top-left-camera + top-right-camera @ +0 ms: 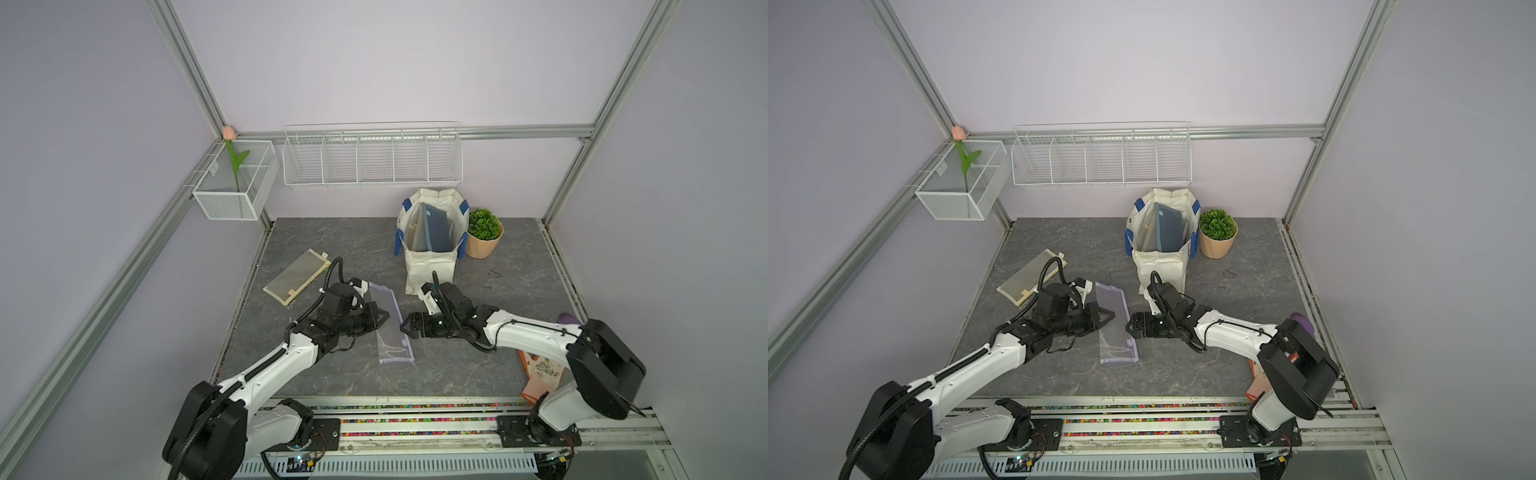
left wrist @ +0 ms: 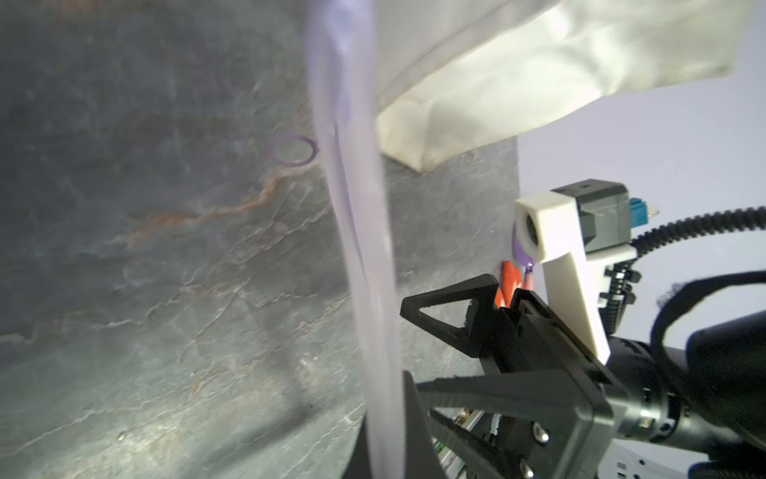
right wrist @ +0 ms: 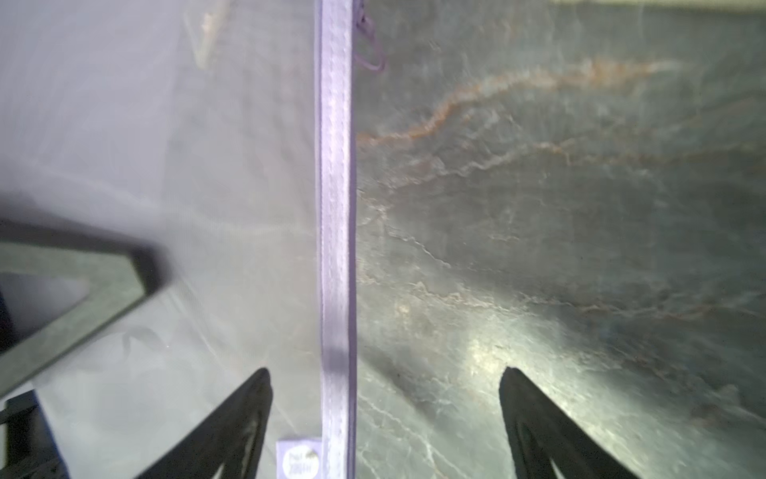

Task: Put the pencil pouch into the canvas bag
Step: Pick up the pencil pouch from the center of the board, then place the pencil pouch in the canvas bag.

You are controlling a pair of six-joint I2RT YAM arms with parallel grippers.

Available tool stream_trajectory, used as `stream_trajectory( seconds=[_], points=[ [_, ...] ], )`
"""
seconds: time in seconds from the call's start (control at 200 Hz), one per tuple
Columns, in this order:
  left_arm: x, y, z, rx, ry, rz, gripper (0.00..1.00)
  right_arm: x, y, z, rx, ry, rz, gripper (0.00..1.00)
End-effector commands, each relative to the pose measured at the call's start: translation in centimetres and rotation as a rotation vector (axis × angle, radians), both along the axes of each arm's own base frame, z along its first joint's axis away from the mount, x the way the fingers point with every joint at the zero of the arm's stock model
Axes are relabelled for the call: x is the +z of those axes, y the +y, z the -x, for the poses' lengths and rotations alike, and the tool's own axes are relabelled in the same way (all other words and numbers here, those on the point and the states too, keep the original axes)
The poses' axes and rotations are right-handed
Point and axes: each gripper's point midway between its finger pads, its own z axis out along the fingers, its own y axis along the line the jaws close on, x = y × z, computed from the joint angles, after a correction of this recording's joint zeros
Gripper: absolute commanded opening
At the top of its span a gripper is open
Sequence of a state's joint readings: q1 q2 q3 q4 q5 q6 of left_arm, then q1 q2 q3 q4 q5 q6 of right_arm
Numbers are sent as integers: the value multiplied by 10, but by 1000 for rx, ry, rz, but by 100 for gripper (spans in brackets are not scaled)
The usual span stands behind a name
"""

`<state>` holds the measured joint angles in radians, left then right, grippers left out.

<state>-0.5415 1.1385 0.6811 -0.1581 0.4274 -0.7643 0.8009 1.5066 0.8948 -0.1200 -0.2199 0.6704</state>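
The left gripper [image 1: 385,317] reaches in from the left edge of the bench [image 1: 332,374] with its jaws pressed together on the left long edge of the pencil pouch [image 1: 395,332]. In the left wrist view the pouch [image 2: 360,249] shows as a lavender band running down between the dark fingers. The right gripper [image 1: 403,329] faces it from the right, jaws spread wide across the pouch's zipper edge. In the right wrist view one fingertip [image 3: 257,390] sits over the translucent panel and the other over bare bench, with the stitched lavender strip between them; contact cannot be determined. The pencil pouch is a translucent lavender sleeve near the middle of the bench. Its long axis runs front to back between the two grippers, and it is outside the canvas bag [image 1: 430,270]. That bag stands upright toward the back right corner, behind the right gripper, mouth open, with blue strap handles at its corners. A dark blue flat item [image 1: 435,228] stands inside it. A potted plant [image 1: 484,226] in a peach pot stands just beside the bag on its right. A small dark loop [image 1: 494,274] lies on the bench right of the bag. A beige mesh pouch [image 1: 297,276] lies flat near the left edge, behind the left gripper and apart from the lavender one. At the front right corner a pink and orange glove [image 1: 540,372] is partly hidden by the right arm. A white wire rack [image 1: 372,158] hangs on the back wall. A mesh basket [image 1: 232,195] at the back left corner holds an artificial tulip [image 1: 229,133].
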Motion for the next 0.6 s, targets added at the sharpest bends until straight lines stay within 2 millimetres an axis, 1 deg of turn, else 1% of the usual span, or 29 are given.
stream_trajectory(
  seconds=[0.0, 0.055, 0.13, 0.22, 0.3, 0.365, 0.445, 0.53, 0.595],
  points=[
    [34, 14, -1, -13, -82, -113, 0, 47, -17, -2, 20, -119, 63, 92],
    [56, 17, -6, -20, -125, -146, 0, 69, -24, -4, 17, -161, 62, 93],
    [89, 17, -15, -40, -186, -168, 0, 95, -32, -8, 14, -204, 52, 96],
    [125, 9, -29, -74, -258, -180, 0, 121, -43, -13, -4, -243, 46, 98],
    [155, -1, -46, -94, -320, -183, 0, 142, -58, -18, -43, -274, 46, 100],
    [176, -10, -62, -106, -369, -184, 0, 152, -75, -21, -90, -280, 55, 100],
    [197, -24, -86, -117, -416, -182, 0, 163, -95, -22, -135, -287, 67, 100],
    [217, -42, -111, -132, -456, -164, 0, 174, -112, -22, -162, -305, 72, 99],
    [228, -57, -133, -136, -481, -145, 0, 182, -123, -21, -177, -312, 72, 99]
  ],
)
